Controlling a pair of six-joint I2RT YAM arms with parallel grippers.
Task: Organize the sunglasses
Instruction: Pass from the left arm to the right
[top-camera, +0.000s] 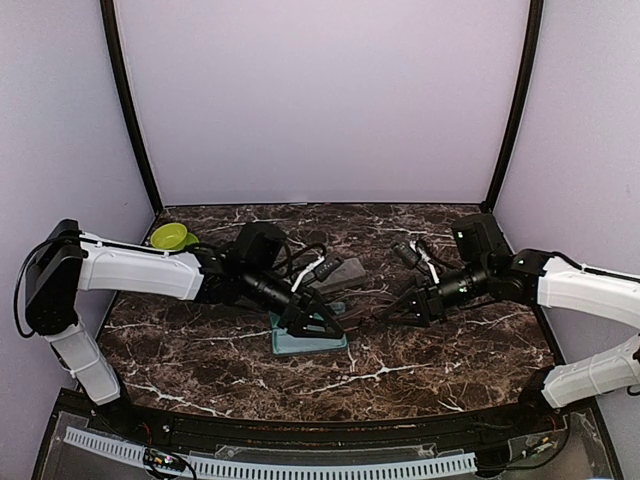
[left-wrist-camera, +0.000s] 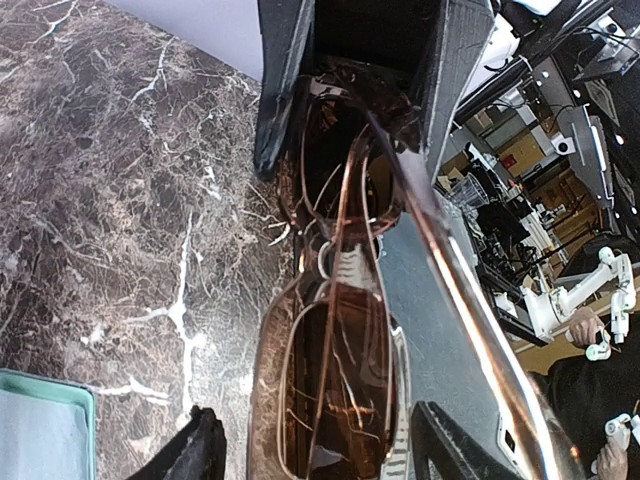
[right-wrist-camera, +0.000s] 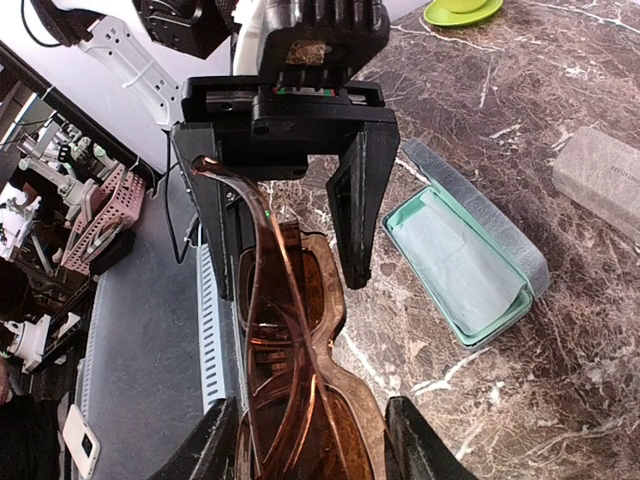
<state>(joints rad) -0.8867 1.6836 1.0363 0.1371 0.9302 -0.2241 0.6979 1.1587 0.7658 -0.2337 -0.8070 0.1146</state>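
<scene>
Inside the right tool (right-wrist-camera: 310, 405) sit sunglasses (left-wrist-camera: 335, 380), reaching into the left tool (right-wrist-camera: 290, 285).

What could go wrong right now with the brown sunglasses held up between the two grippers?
The brown-framed sunglasses hang over the marble table, gripped only by the right gripper; a weak hold could drop them. One unfolded temple reaches a finger of the open left gripper and might snag or bend as the arms part.

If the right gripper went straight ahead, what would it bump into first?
Most likely the left gripper, which faces it just ahead, open around the far end of the sunglasses that the right gripper holds.
</scene>
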